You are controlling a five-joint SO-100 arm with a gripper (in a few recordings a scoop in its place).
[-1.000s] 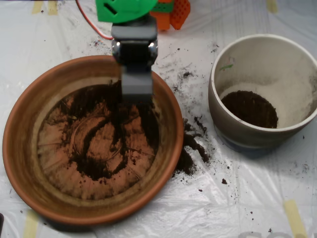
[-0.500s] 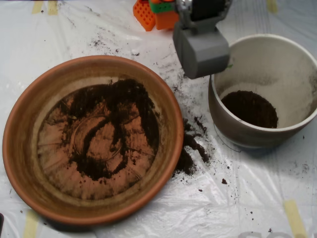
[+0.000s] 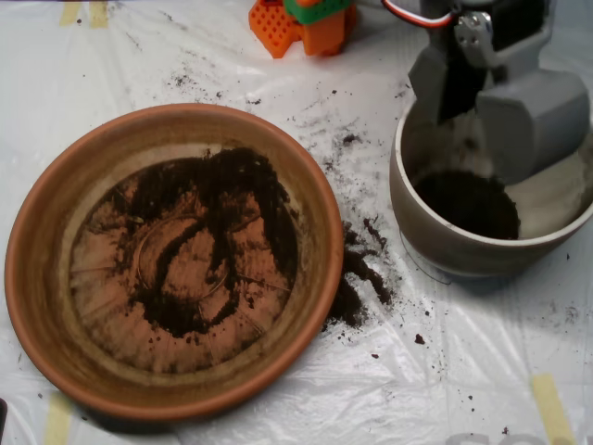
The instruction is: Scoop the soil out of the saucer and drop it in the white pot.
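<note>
Scoop (image 3: 500, 116) over white pot (image 3: 435, 232), halves parted.

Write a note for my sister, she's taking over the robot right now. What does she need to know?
End effector: the grey scoop is over the white pot, at its upper rim.
Soil: a dark heap lies in the pot; a thin patchy layer is left in the saucer; some is spilled on the plastic sheet between the two.
Saucer: left of the pot, apart from it.
Done: some soil moved into the pot.
Left: scoop out the saucer's remaining soil; the spill probably needs cleaning.
</note>
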